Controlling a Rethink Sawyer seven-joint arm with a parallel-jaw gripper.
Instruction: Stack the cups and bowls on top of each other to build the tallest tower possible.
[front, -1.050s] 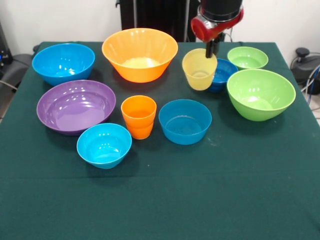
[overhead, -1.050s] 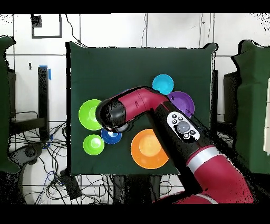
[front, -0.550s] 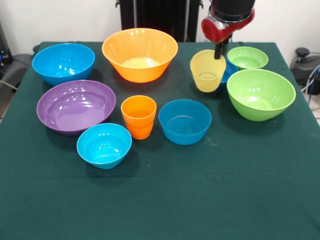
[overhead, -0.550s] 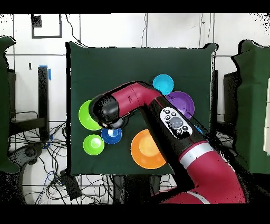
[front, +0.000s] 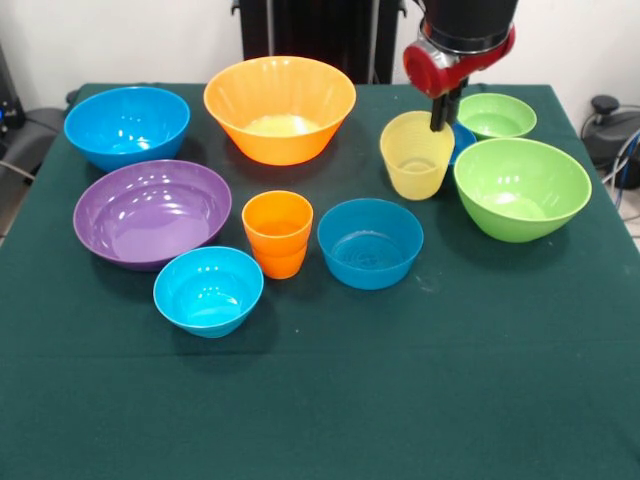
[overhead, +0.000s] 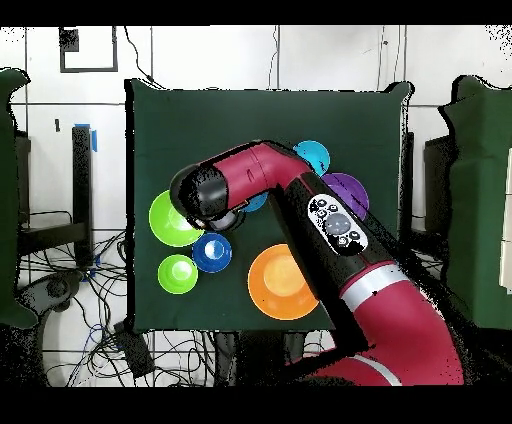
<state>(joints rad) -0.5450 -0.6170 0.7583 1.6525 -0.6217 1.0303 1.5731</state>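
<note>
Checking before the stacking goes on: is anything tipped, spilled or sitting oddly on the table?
Nothing spilled or damaged. Only the yellow cup stands out: it hangs tilted from the gripper, pinched by its rim, beside the large green bowl.

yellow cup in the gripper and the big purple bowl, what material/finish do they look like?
Yellow cup: thin translucent plastic by the look, since its far rim and base show faintly through the wall; satin sheen. Purple bowl: opaque plastic, glossy, with bright light reflections inside. Both probably moulded; the pictures cannot confirm it.

Red arm (overhead: 300, 200) crosses the table (overhead: 200, 120) — its tool apparently hidden beneath.
</note>
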